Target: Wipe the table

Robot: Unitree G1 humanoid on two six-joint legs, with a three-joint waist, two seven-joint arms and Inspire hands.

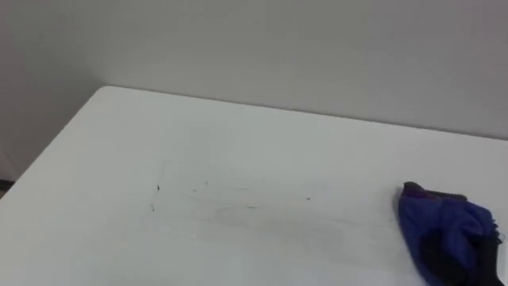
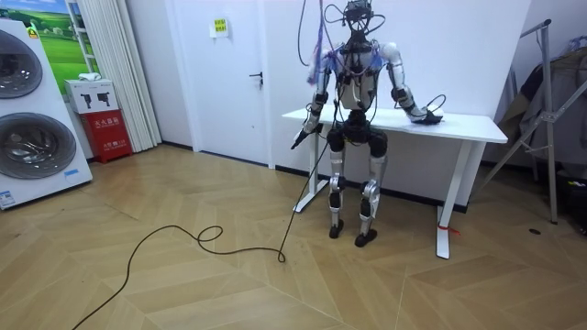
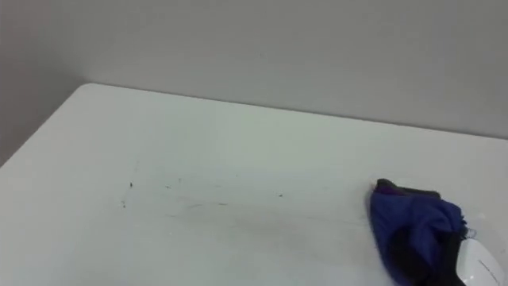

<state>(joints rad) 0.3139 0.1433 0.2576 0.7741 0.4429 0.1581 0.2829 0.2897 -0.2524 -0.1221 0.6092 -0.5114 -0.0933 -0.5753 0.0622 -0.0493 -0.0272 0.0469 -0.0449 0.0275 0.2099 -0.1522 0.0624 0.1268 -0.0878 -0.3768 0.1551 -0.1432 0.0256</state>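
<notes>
A crumpled blue cloth (image 1: 444,226) lies on the white table (image 1: 238,135) at the lower right of the eye views. My right hand (image 1: 486,258) sits at the cloth, its black fingers lying over it. Faint dark specks and a thin streak (image 1: 238,208) mark the tabletop to the cloth's left. In the room view I stand upright at the table's long side, right arm stretched onto the top (image 2: 424,115). My left hand (image 2: 301,139) hangs beside the table's end with straight fingers, holding nothing.
A plain wall rises right behind the table's far edge (image 1: 317,115). The table's left end (image 1: 48,167) drops off to the floor. In the room view a washing machine (image 2: 27,137) and a red box (image 2: 105,128) stand far off, and a metal rack (image 2: 550,119) stands past the table's other end.
</notes>
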